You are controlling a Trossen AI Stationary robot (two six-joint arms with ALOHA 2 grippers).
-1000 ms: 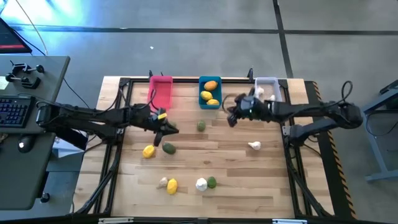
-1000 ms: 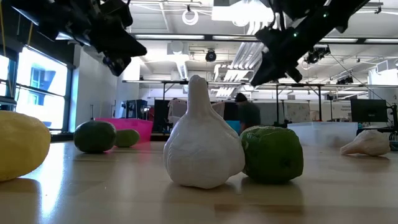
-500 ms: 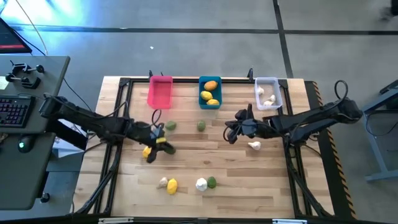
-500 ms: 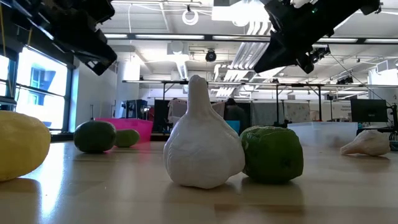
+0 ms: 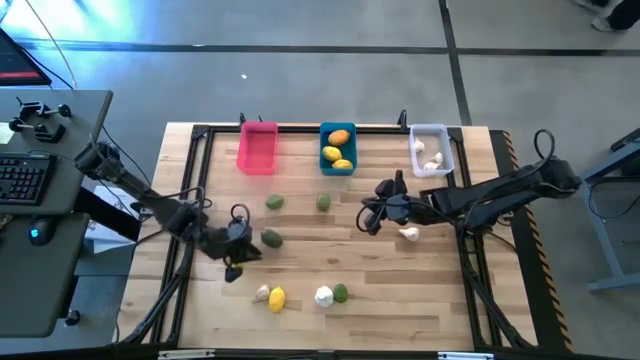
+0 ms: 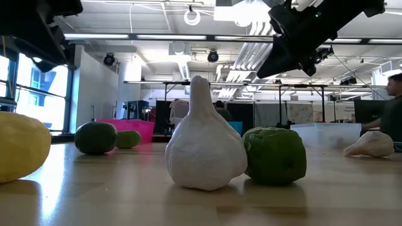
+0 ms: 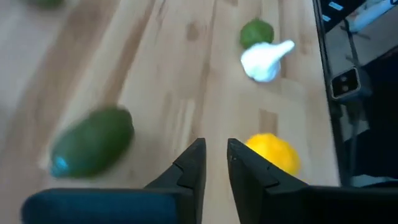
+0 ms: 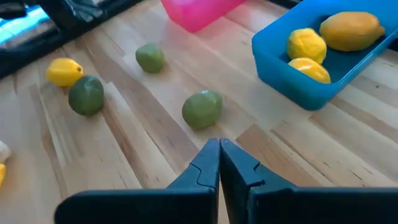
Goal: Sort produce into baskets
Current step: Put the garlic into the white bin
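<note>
My left gripper (image 5: pixel 233 268) hovers over the left middle of the table, its fingers (image 7: pixel 216 146) a narrow gap apart with nothing between them. A yellow lemon (image 7: pixel 273 154) lies on the wood just beside its fingertips, and a dark green fruit (image 5: pixel 270 238) lies a little farther off. My right gripper (image 5: pixel 368 222) is shut and empty (image 8: pixel 219 144) above the table's middle; a green fruit (image 8: pixel 202 109) lies on the table ahead of it. At the far edge stand the pink (image 5: pixel 257 150), blue (image 5: pixel 324 148) and white (image 5: pixel 443 150) baskets.
Two greens (image 5: pixel 274 202) (image 5: pixel 324 202) lie before the baskets. A garlic (image 5: pixel 408 234) rests beside the right arm. Near the front edge lie a garlic (image 5: pixel 262 293), a lemon (image 5: pixel 277 298), another garlic (image 5: pixel 323 295) and a green (image 5: pixel 340 292). The blue basket holds lemons, the white one garlic.
My left gripper has swung from in front of the pink basket toward the table's near left, uncovering a green fruit that it had hidden. My right gripper has come from beside the white basket toward the near edge and then held still.
</note>
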